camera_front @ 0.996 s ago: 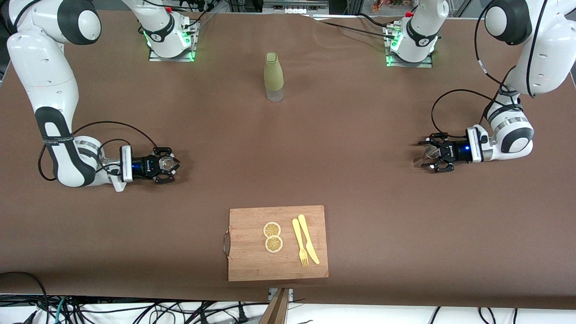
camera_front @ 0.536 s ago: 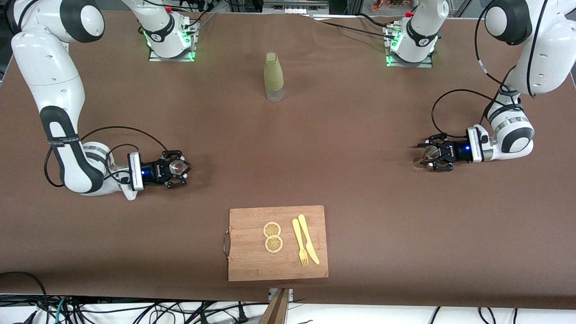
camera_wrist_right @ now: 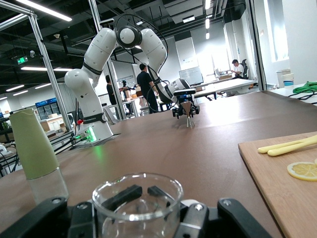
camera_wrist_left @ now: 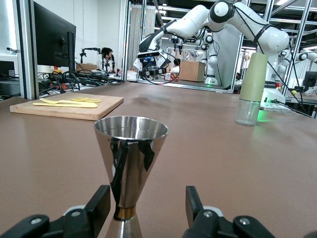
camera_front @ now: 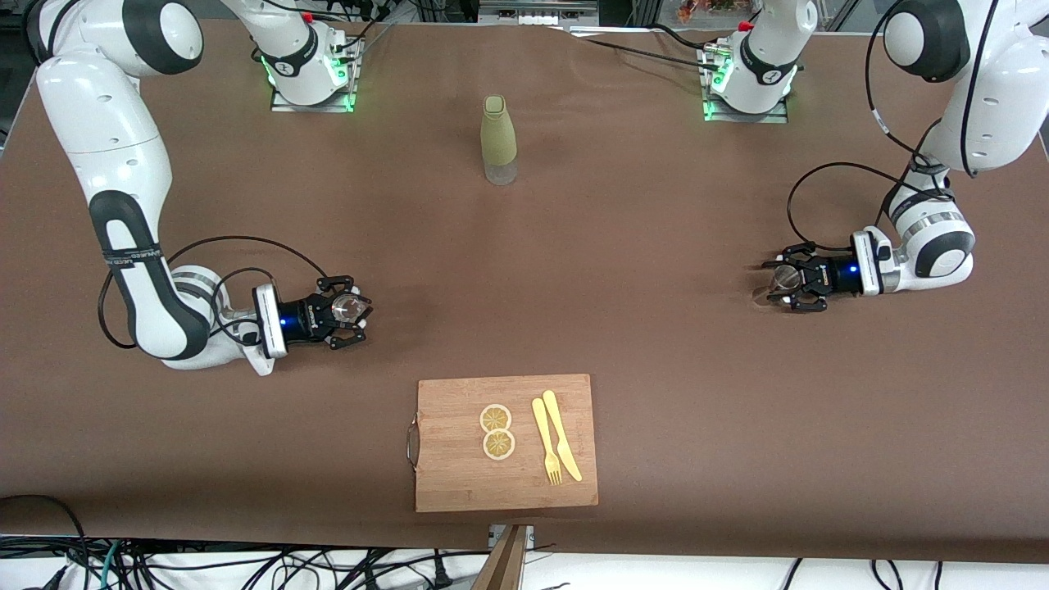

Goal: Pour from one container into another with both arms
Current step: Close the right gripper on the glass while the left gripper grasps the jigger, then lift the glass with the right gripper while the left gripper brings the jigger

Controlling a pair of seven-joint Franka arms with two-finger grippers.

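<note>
A steel jigger (camera_wrist_left: pixel 130 163) stands upright on the brown table near the left arm's end. My left gripper (camera_wrist_left: pixel 146 201) lies low round its waist, open. One finger (camera_wrist_left: pixel 100 207) is close beside the jigger and the other finger (camera_wrist_left: pixel 192 201) stands well apart from it. In the front view the left gripper (camera_front: pixel 785 283) reaches in sideways. My right gripper (camera_front: pixel 351 311) is shut on a clear glass (camera_wrist_right: pixel 137 203), well above the table near the right arm's end. Its fingertips show through the glass wall.
A pale green bottle (camera_front: pixel 498 139) with a clear base stands mid-table, farther from the camera than both grippers. A wooden cutting board (camera_front: pixel 459 479) near the front edge carries two lemon slices (camera_front: pixel 497 430), a yellow fork (camera_front: pixel 544 442) and a yellow knife (camera_front: pixel 562 447).
The right arm has carried the glass toward the table's middle and a little nearer the camera. The left gripper's fingers have narrowed round the jigger; that arm has barely shifted.
</note>
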